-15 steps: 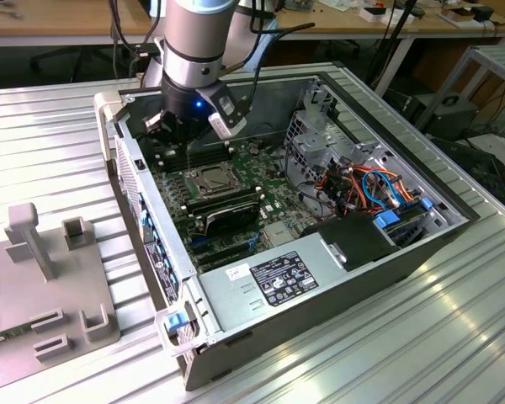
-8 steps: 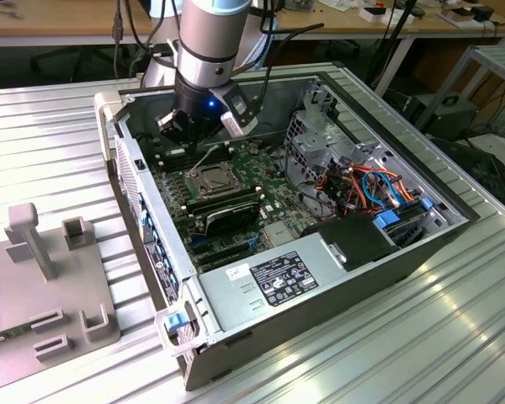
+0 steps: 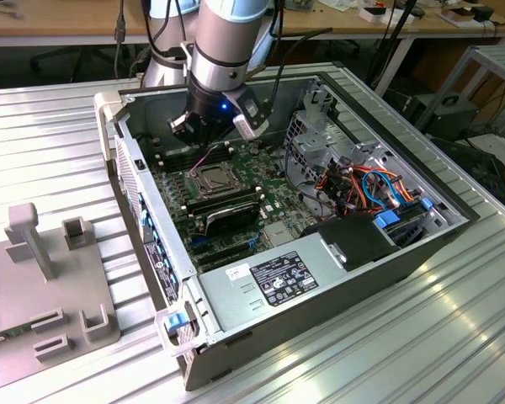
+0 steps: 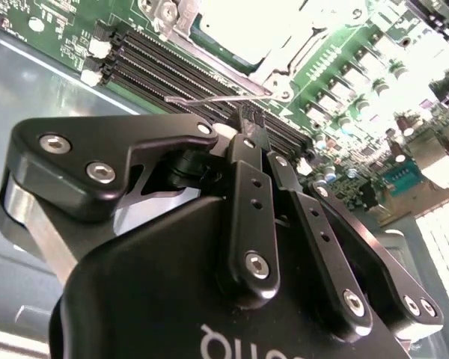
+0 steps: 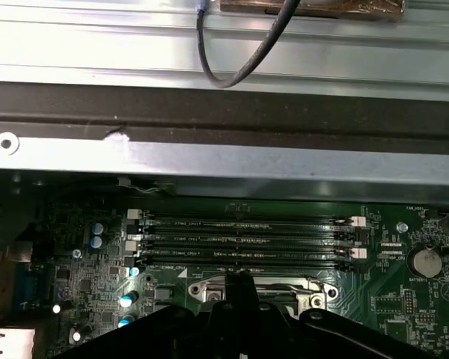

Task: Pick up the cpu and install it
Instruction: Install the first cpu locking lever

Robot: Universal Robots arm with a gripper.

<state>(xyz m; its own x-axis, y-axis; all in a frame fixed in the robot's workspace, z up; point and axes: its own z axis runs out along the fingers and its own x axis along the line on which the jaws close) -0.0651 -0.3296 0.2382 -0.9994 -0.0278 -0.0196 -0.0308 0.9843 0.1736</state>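
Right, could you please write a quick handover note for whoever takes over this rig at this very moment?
Pincer: fingers drawn together, close over the metal-framed socket on the green board inside the open computer case. Nothing visible between them.
Cpu: cannot be made out, as glare washes out the socket's middle in the second wrist view.
A thin wire lever runs close by the fingertips.
Done: no seated cpu can be confirmed.
Left: the install cannot be counted as finished.
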